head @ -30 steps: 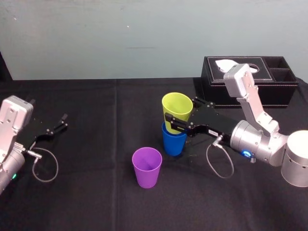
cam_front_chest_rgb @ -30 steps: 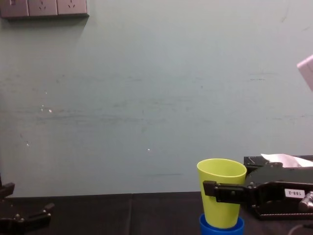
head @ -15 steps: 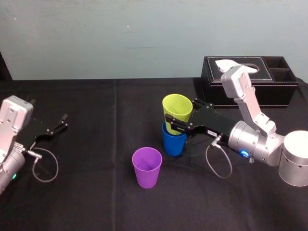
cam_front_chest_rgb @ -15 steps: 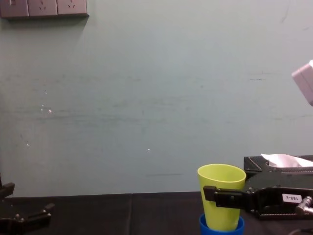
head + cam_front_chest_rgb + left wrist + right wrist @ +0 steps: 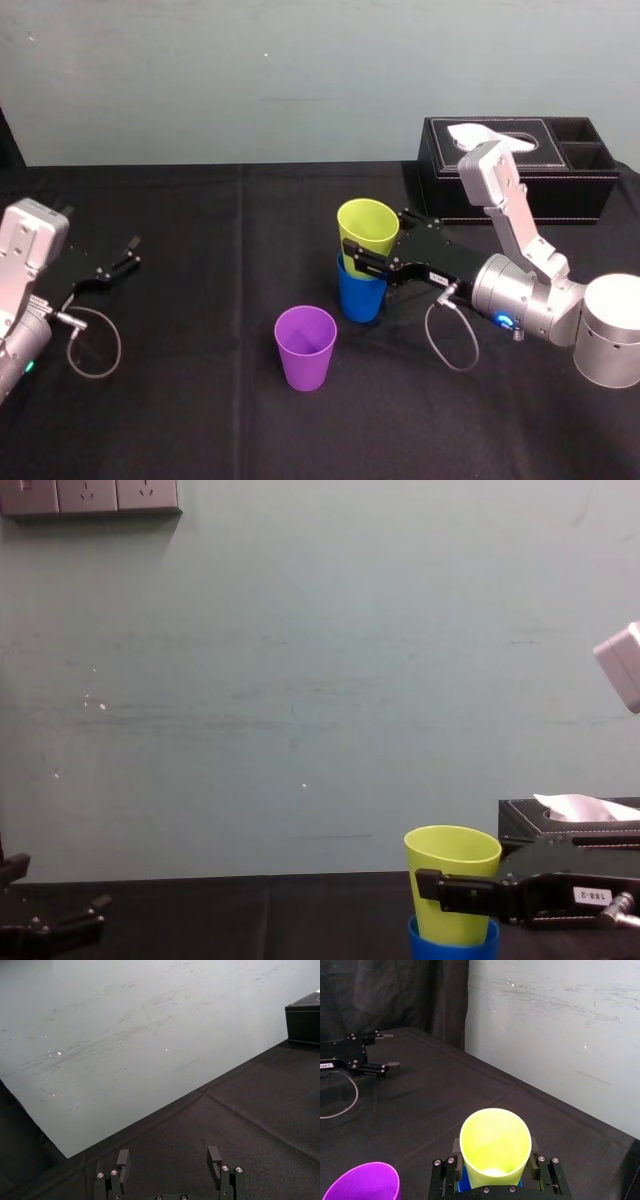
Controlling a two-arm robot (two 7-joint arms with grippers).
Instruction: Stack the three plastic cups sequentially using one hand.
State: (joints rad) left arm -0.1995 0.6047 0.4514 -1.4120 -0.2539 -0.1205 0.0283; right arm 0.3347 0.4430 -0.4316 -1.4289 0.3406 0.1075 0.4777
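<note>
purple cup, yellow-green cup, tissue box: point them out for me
purple cup (image 5: 305,368), head view, outer wall
yellow-green cup (image 5: 368,232), head view, inner wall below the rim
black tissue box (image 5: 585,195), head view, front wall

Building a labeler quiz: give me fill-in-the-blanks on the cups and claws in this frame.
The right claw is ___ on the yellow-green cup.
That cup's base sits ___ the blue cup.
The purple cup stands alone, ___ the robot than the blue one.
The left claw, parked at the table's left, is ___.
Missing: shut; inside; nearer; open.
</note>
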